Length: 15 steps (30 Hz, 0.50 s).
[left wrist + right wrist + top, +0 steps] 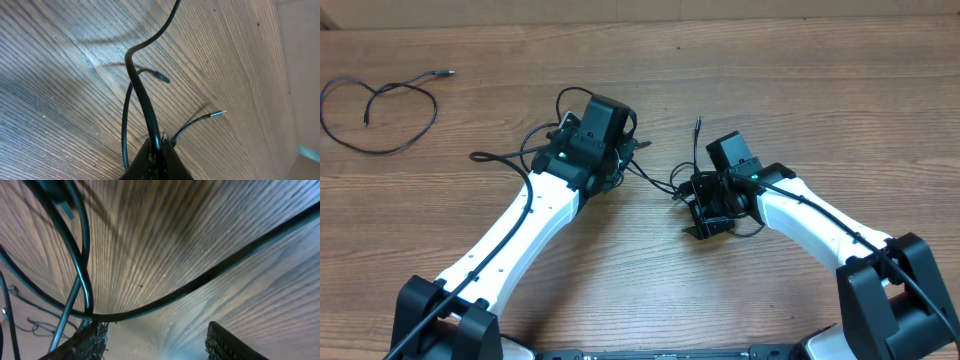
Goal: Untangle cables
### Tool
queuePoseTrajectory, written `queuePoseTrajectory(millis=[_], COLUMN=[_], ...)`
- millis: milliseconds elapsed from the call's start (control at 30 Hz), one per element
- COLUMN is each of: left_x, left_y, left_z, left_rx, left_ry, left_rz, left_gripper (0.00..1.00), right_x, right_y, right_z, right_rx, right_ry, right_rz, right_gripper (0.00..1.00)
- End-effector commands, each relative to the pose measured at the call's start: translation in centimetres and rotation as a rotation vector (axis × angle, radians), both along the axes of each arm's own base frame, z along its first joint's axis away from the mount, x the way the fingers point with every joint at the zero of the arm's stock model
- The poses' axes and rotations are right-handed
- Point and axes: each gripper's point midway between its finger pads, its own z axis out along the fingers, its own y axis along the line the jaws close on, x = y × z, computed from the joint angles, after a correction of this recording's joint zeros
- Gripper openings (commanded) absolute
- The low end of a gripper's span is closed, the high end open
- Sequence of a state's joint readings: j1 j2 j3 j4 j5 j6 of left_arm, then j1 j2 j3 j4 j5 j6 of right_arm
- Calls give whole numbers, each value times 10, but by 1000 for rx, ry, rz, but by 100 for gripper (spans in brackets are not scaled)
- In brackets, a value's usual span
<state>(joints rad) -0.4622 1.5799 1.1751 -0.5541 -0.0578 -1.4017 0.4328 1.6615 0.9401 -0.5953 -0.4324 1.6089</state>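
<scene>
Wooden worktop fills my overhead feed. At its far left one loose cable lies alone in an open loop, well apart from both arms. Moving right, the left claw looks pinched closed. In its wrist feed the fingers meet at the bottom edge with a thick black cord clamped between them, and that cord rises away in a bend. A thinner strand arcs beside it to a dark plug end, and another pokes out to a silvery tip. From above, strands loop round that claw and one end trails off to its left. Between the two arms the tangled cables run across the wood, and the clamped cord belongs to them. Further right, the right claw stands partly open, gripping nothing that I can see. A cord sweeps across in front of the gap and meets other strands just beside one finger.
</scene>
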Motion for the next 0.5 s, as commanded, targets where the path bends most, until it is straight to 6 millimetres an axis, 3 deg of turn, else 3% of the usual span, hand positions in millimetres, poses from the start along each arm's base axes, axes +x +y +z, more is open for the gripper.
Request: queuePoseTrajectory(millis=[0, 133, 467], left_x=[7, 5, -2], left_y=[8, 9, 9], left_z=[17, 15, 11], left_rx=[41, 46, 46], left_ry=[-60, -48, -15], left_rz=[-21, -21, -31], left_gripper=[5, 4, 5], right_x=[7, 11, 15], right_y=[-13, -17, -20], right_z=[-6, -8, -9], right_rx=[-73, -96, -112], right_ry=[-21, -6, -25], right_rz=[-52, -127, -138], right_gripper=[63, 69, 69])
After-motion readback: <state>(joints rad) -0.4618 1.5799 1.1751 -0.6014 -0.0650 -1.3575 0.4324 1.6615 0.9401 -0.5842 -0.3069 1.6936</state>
